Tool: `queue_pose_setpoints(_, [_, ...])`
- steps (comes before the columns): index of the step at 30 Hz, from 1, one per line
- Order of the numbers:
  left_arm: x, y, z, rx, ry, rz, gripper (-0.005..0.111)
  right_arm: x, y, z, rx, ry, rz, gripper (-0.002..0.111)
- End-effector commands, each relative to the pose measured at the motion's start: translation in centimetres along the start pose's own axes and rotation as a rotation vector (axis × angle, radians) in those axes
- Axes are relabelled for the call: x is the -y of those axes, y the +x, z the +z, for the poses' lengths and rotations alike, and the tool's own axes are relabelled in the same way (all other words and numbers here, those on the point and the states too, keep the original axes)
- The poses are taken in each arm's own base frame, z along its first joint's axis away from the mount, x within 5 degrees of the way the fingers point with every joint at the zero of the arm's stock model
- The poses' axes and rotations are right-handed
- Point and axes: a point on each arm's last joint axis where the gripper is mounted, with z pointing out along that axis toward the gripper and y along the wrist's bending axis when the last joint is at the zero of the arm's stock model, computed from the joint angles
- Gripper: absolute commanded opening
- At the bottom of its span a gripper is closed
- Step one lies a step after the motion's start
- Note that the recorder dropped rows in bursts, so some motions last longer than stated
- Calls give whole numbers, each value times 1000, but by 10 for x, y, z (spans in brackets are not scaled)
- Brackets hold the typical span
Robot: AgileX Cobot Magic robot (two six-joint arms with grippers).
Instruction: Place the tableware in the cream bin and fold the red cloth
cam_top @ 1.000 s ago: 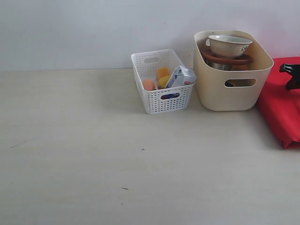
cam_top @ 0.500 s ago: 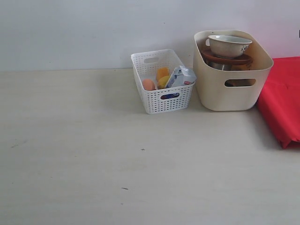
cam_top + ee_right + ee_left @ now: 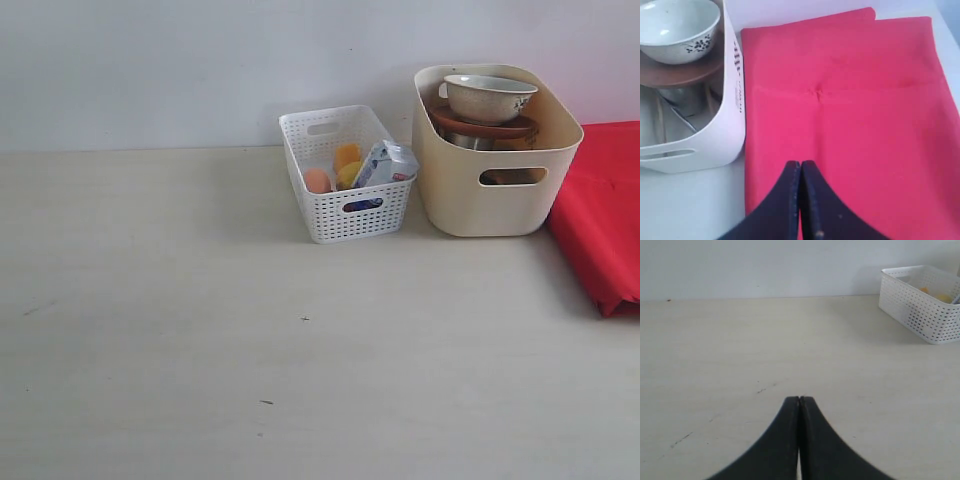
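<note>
Hovering over red cloth (image 3: 850,115), right hand (image 3: 800,164), wrist-view only

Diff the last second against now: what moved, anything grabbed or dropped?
The right tool, which was over the red cloth at the exterior view's right edge, has left that view; it is shut and holds nothing. Nothing was taken or released. The cloth, cream bin, bowl, plate and white basket stayed put.
</note>
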Motion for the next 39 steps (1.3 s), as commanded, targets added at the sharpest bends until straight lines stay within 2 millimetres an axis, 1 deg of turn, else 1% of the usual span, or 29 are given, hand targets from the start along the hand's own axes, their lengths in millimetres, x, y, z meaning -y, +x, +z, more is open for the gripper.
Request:
queue_pose_setpoints(1, [0, 1, 0, 4, -1, -20, 0, -18, 22, -67, 128, 23, -44, 0])
queue_pose_setpoints(5, [0, 1, 0, 4, -1, -20, 0, -31, 42, -112, 231, 33, -66, 0])
queue_pose_setpoints(7, [0, 1, 0, 4, -1, -20, 0, -37, 54, -129, 271, 34, -69, 0])
queue_pose_setpoints(9, [0, 1, 0, 4, -1, -20, 0, -43, 69, -146, 309, 31, -68, 0])
queue_pose_setpoints(10, [0, 1, 0, 4, -1, -20, 0, -49, 84, -160, 345, 25, -62, 0])
queue_pose_setpoints(11, [0, 1, 0, 4, -1, -20, 0, -52, 91, -167, 361, 19, -63, 0])
queue_pose_setpoints(12, [0, 1, 0, 4, -1, -20, 0, -59, 103, -176, 395, -14, -50, 0])
queue_pose_setpoints(13, [0, 1, 0, 4, -1, -20, 0, -63, 110, -179, 411, -43, -47, 0])
queue_pose_setpoints(14, [0, 1, 0, 4, -1, -20, 0, -71, 121, -184, 436, -93, -85, 0])
queue_pose_setpoints(15, [0, 1, 0, 4, -1, -20, 0, -74, 127, -186, 446, -112, -113, 0])
queue_pose_setpoints(16, [0, 1, 0, 4, -1, -20, 0, -79, 138, -191, 458, -139, -160, 0])
queue_pose_setpoints(17, [0, 1, 0, 4, -1, -20, 0, -80, 144, -193, 467, -147, -178, 0])
queue_pose_setpoints(19, [0, 1, 0, 4, -1, -20, 0, -86, 162, -202, 506, -216, -231, 0])
queue_pose_setpoints(23, [0, 1, 0, 4, -1, -20, 0, -88, 196, -208, 548, -304, -291, 0])
queue_pose_setpoints(26, [0, 1, 0, 4, -1, -20, 0, -87, 216, -202, 562, -339, -305, 0])
queue_pose_setpoints(28, [0, 1, 0, 4, -1, -20, 0, -86, 224, -200, 602, -353, -286, 0])
queue_pose_setpoints(30, [0, 1, 0, 4, -1, -20, 0, -86, 225, -200, 627, -376, -257, 0])
queue_pose_setpoints(33, [0, 1, 0, 4, -1, -20, 0, -90, 227, -201, 604, -436, -198, 0])
queue_pose_setpoints(39, [0, 1, 0, 4, -1, -20, 0, -89, 226, -201, 607, -421, -212, 0])
